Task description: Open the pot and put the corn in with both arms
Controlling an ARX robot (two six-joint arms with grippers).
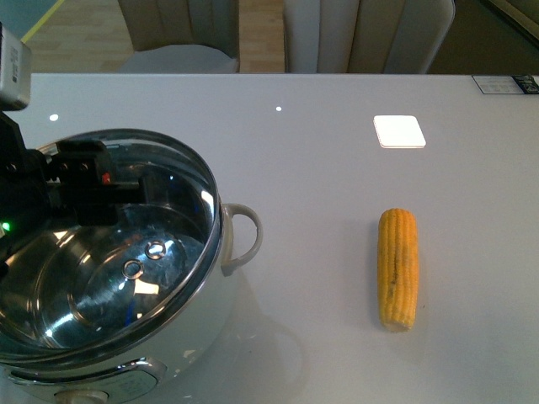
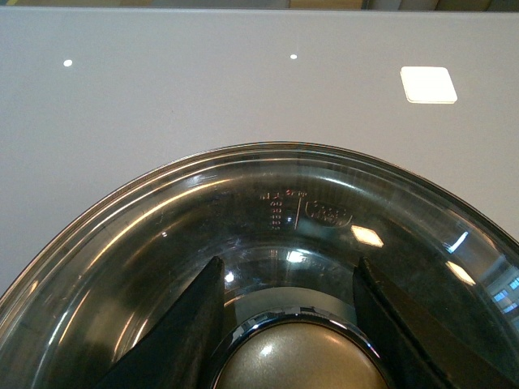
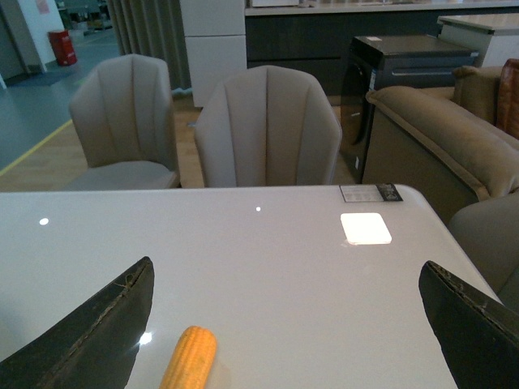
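Glossy pale-grey desk [image 1: 320, 168] is carrying a white, steel-rimmed round pot [image 1: 215, 324] at the robot's left. A yellow-orange corn cob [image 1: 397, 269] is lying well apart, to the right. Left jaws are pinching the glass lid's [image 2: 243, 186] beige knob [image 2: 300, 361]. Right jaws are hanging spread. Beige padded chairs [image 3: 268, 130] are standing beyond.

Lounge-like showroom: padded chairs [image 3: 268, 121], sofa [image 3: 438, 134], glossy white table [image 3: 284, 275]
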